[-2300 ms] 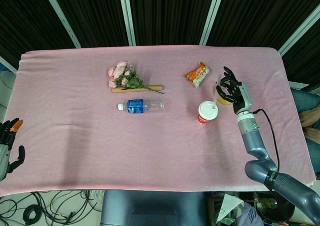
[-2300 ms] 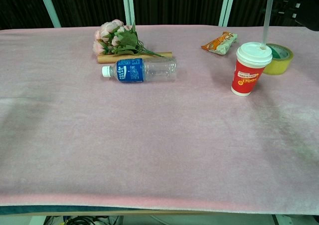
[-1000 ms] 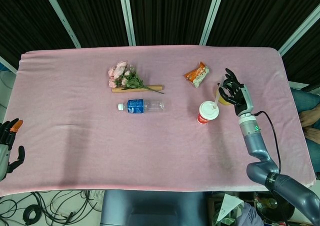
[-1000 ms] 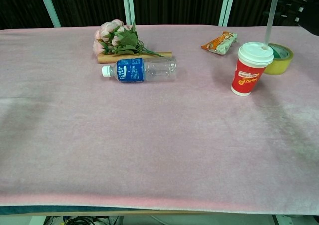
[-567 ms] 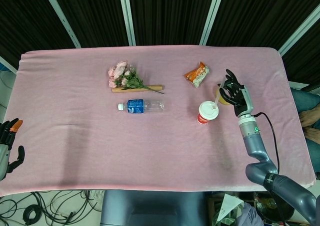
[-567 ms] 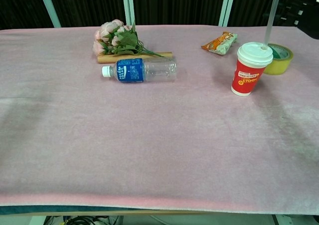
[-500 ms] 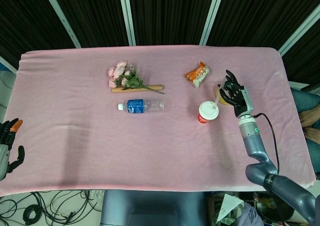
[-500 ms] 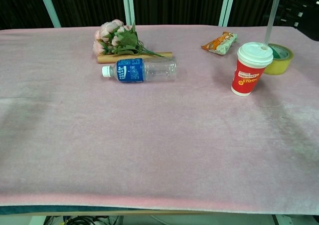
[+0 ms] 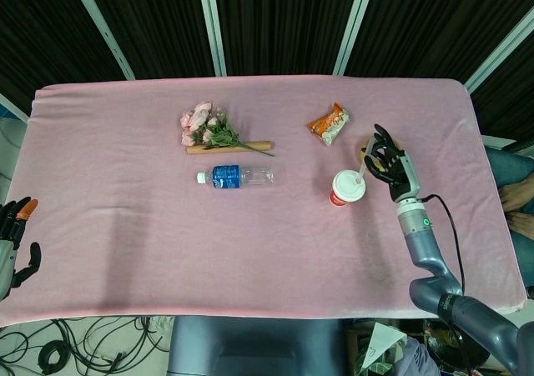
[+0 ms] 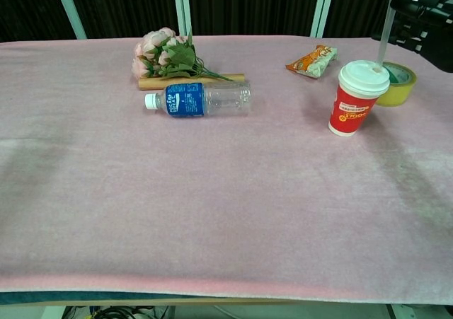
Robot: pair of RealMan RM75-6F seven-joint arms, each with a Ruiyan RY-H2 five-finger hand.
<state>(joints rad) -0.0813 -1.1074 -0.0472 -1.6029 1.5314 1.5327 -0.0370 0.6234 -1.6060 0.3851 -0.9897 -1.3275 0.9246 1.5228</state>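
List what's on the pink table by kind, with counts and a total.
Bouquet of pink flowers: 1
Water bottle with blue label, lying down: 1
Orange snack packet: 1
Red paper cup with white lid and straw: 1
Roll of yellow tape: 1
Wooden stick under the bouquet: 1
Total: 6
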